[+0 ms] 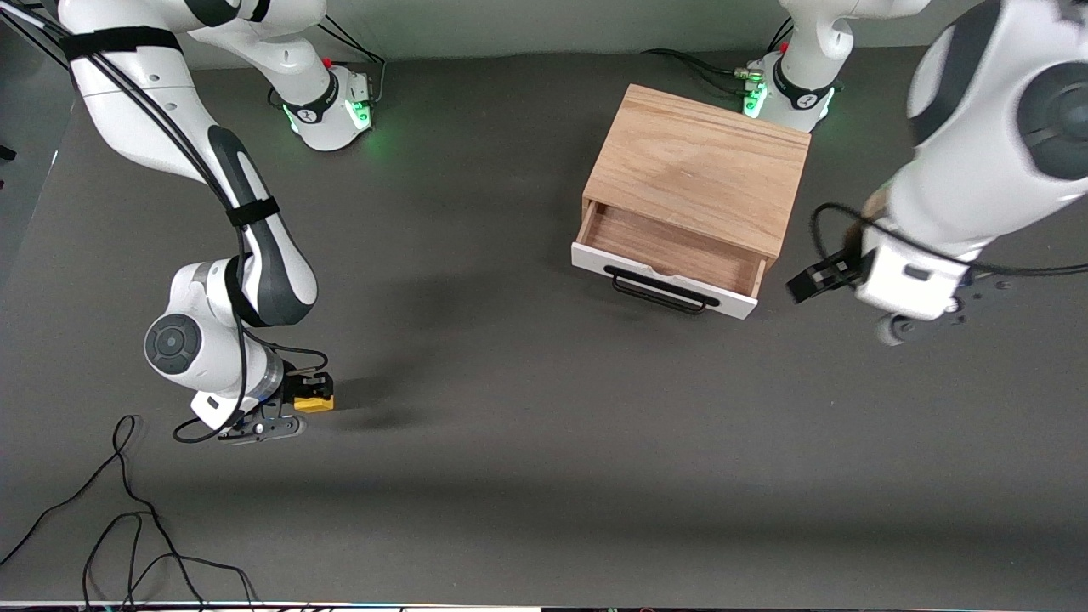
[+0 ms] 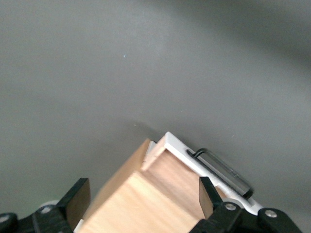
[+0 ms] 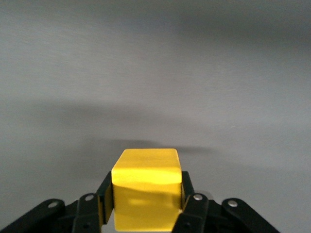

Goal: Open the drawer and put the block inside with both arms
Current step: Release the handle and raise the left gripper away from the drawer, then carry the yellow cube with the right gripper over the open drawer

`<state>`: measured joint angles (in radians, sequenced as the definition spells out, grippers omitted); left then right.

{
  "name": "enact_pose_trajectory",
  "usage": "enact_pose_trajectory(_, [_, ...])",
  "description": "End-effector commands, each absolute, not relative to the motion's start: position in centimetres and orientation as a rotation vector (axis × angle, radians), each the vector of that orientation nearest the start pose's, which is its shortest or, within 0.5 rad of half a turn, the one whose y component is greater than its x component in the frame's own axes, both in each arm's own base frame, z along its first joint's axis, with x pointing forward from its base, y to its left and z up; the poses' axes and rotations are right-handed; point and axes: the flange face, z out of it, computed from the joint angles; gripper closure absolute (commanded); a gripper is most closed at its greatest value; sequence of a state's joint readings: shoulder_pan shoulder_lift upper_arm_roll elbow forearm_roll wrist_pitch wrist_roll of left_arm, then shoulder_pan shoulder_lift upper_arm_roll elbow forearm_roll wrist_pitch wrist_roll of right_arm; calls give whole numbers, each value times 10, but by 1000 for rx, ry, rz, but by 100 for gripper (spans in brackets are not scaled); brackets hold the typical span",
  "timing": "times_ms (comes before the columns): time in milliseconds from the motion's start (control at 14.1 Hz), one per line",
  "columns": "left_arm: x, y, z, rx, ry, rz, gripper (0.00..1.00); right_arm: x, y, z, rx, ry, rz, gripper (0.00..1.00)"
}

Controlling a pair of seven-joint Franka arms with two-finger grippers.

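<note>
Right wrist view: right gripper [image 3: 146, 204] clamped on small bright yellow cube [image 3: 146, 189].
Left gripper [image 1: 812, 279] spread wide, beside white-fronted drawer [image 1: 671, 259], pulled out.

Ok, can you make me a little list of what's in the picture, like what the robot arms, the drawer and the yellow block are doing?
drawer: pulled open, brown inside, nothing in it
cabinet: light wood box holding the drawer, toward the left arm's end of the table
block: small yellow cube, held up above the table, toward the right arm's end
right pincer: shut on the block
left pincer: open, holding nothing, in the air beside the cabinet
table: dark grey
block in drawer: not yet
</note>
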<state>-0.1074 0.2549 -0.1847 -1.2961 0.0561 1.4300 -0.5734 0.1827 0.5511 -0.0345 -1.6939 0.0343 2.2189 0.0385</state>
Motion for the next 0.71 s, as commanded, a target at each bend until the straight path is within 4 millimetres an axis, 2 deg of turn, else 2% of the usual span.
enact_pose_trajectory(0, [597,-149,598,-3068,-263,174,1,665,178,328,-3126,-20,93,84])
enact_pose_trajectory(213, [597,-149,599,-3069,-263,167,1,651,256,368,-3114,53,102,85])
enact_pose_trajectory(354, [597,-148,598,-3070,-249,167,1,645,285,391,-3030,138,146,85])
enact_pose_trajectory(496, [599,-141,598,-3069,-263,170,1,636,311,413,-3006,143,167,85])
enact_pose_trajectory(638, [599,-141,599,-3070,-263,168,1,628,332,421,-3003,183,158,85])
